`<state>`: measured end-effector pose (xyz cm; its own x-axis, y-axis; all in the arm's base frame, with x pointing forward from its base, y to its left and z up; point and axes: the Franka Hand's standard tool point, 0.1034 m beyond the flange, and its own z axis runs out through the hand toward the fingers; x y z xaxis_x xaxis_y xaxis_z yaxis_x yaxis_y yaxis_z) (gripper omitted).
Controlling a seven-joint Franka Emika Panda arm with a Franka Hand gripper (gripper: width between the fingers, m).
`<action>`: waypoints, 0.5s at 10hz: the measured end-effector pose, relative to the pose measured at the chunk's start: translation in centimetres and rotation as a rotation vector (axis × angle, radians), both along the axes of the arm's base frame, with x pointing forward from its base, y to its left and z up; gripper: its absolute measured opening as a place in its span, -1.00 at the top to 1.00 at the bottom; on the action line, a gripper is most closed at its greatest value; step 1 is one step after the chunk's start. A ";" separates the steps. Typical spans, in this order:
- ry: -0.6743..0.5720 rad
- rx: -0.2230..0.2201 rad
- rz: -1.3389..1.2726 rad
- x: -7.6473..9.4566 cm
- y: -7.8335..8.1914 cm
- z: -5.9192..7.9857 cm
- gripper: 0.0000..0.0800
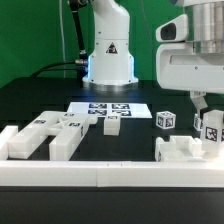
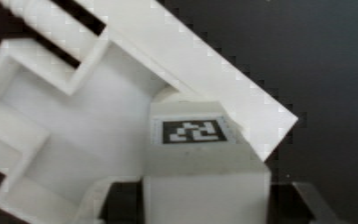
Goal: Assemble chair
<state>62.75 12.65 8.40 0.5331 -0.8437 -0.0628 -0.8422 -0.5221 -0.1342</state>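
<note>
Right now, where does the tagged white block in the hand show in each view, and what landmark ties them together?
Exterior view: the tagged block is near the exterior view's right edge, under the hand.
Wrist view: the block fills the middle, tag toward the camera, dark fingers either side.
Shared landmark: the ridged white slab next to it, likely the same part.

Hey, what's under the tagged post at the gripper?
A white framed chair part lies under the tagged post; the post hides where they would meet, so contact cannot be told.
</note>
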 end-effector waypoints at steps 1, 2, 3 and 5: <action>0.005 0.006 -0.053 0.1 0.0 0.0 0.26; 0.009 0.010 -0.089 0.1 0.1 0.0 0.26; 0.013 0.015 -0.115 0.1 0.1 0.0 0.26; 0.012 0.014 -0.100 0.1 0.1 -0.1 0.26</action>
